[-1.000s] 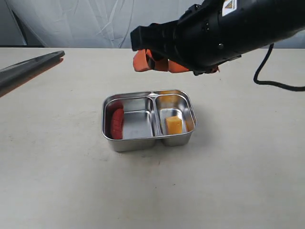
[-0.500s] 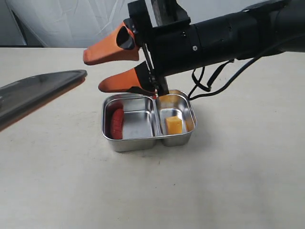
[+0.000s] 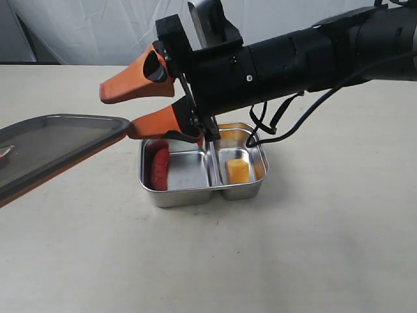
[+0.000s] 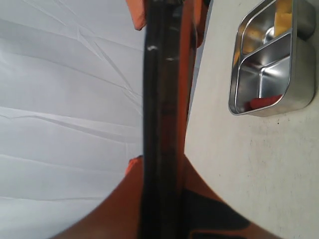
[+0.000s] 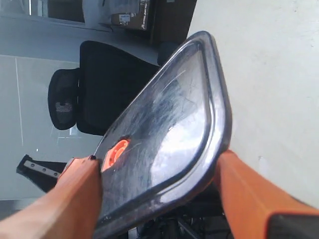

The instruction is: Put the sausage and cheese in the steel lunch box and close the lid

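Observation:
The steel lunch box sits mid-table. The red sausage lies in its larger compartment and the yellow cheese in the smaller one. The dark lid hangs tilted at the left, its near end just left of the box. My left gripper is shut on the lid, seen edge-on. My right gripper reaches across above the box, open, and its orange fingers straddle the lid's end. The lower finger touches the lid's edge. The orange valve tab shows. The left wrist view shows the box, sausage and cheese.
The right arm's black body and a looping cable hang over the back of the box. A pale table spreads around it, with a white sheet behind. A black office chair stands beyond the table.
The lid has travelled right, from the far left edge to beside the box. My right gripper has swung left and down, and its open fingers now bracket the lid's end.

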`<state>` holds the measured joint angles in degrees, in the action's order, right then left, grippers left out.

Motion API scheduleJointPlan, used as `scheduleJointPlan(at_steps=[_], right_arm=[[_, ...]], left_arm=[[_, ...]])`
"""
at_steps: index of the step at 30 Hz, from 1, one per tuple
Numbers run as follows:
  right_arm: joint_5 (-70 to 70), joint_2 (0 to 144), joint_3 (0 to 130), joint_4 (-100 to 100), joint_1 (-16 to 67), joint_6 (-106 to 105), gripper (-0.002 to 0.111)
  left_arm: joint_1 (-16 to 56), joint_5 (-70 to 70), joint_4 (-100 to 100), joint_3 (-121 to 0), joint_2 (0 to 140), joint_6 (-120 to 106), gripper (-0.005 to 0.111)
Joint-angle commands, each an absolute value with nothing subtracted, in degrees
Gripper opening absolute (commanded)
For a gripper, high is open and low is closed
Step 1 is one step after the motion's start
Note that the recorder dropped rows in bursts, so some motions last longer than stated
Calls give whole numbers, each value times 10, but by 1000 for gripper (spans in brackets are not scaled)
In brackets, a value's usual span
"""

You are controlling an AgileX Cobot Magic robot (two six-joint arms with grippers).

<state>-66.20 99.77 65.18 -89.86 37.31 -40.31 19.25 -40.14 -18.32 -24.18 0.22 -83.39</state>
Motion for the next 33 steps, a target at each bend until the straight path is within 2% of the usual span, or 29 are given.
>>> scheduleJointPlan(at_steps=[1, 9, 13, 24, 26, 27, 28, 29, 33], right_arm=[[-700, 997, 650, -887, 377, -401, 63], [-700, 997, 650, -860, 371, -401, 63], [-645, 997, 650, -870, 368, -400, 63], [-599, 1003, 651, -935, 420, -401, 63], [-597, 1009, 658, -931, 430, -401, 51], [-597, 1009, 660, -928, 431, -407, 35], [-601, 1009, 660, -925, 431, -424, 12], [-601, 1009, 660, -920, 431, -430, 0], [-599, 1009, 660, -900, 431, -450, 0]], left_arm=[[196, -390, -193, -246, 0, -834, 0], [196, -402, -134, -246, 0, -814, 0], [196, -405, -216, -246, 0, -845, 0], [196, -427, -247, -246, 0, -862, 0], [196, -438, -247, -246, 0, -862, 0], [196, -440, -247, -246, 0, -862, 0], [196, -440, -246, -246, 0, -862, 0], [196, -440, -246, -246, 0, -862, 0], [196, -450, -238, -246, 0, -856, 3]])
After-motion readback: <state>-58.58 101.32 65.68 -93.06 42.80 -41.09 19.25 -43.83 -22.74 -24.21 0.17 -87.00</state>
